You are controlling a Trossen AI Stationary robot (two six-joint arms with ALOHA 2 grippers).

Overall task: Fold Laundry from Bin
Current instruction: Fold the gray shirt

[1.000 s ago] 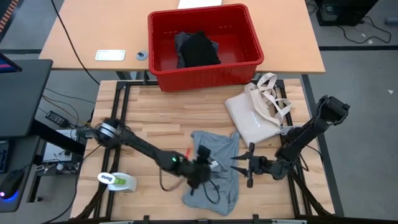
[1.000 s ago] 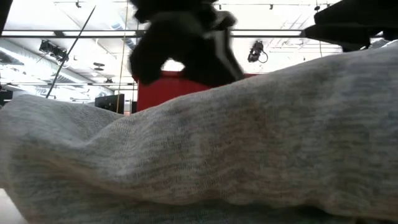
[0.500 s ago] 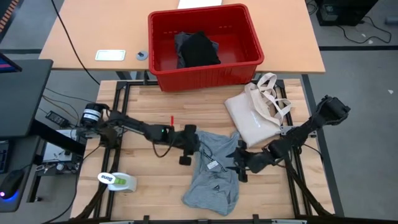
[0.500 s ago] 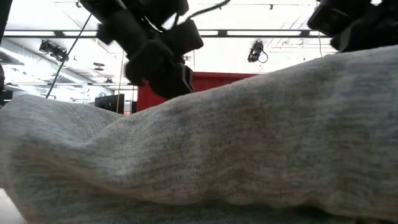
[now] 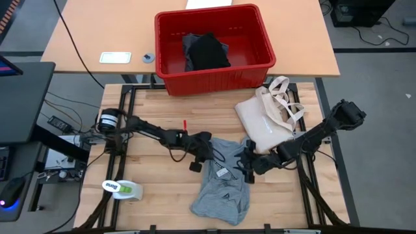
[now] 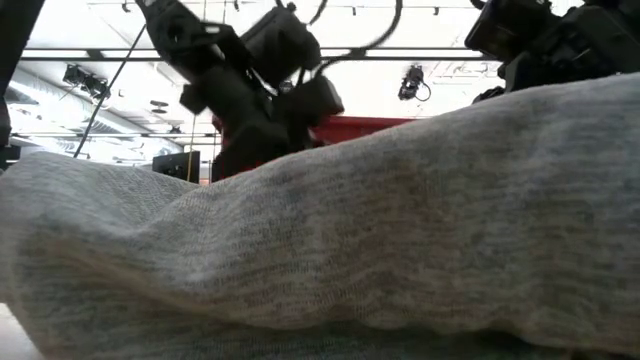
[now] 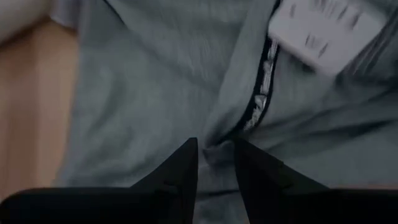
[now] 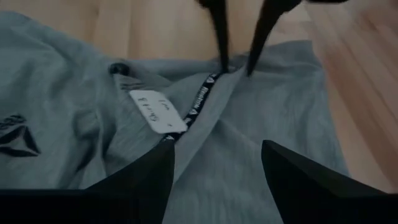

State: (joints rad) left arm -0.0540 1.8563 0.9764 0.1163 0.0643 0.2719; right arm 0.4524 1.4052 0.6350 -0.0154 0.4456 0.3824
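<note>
The light grey T-shirt [image 5: 224, 188] lies crumpled on the wooden table, with its collar and white label [image 8: 155, 109] facing up. My left gripper [image 7: 214, 146] is open a little at the shirt's far left. Its fingertips [image 8: 222, 62] stand on either side of a fold at the collar [image 7: 249, 112]. My right gripper [image 8: 214, 149] is open wide over the shirt's right side, level with the collar [image 5: 247, 166]. The red bin [image 5: 170, 78] stands at the far edge, with the black garment [image 5: 208, 52] inside. My left gripper comes at the collar fold [image 7: 211, 134] slanting down from the table's left, one finger on each side of it. I cannot tell whether the fingertips touch the cloth.
A cream tote bag [image 5: 263, 123] lies on the table right of the shirt, close behind my right arm. A small white and green bottle [image 5: 123, 188] lies near the front left corner. Bare wood shows left of the shirt. In the low view the shirt [image 6: 400, 230] fills the foreground.
My left gripper has gone from above the shirt's middle toward the table's far left. It has rolled and come down at the collar. My right gripper has swung toward the table's left and far side, up to the shirt's right edge.
</note>
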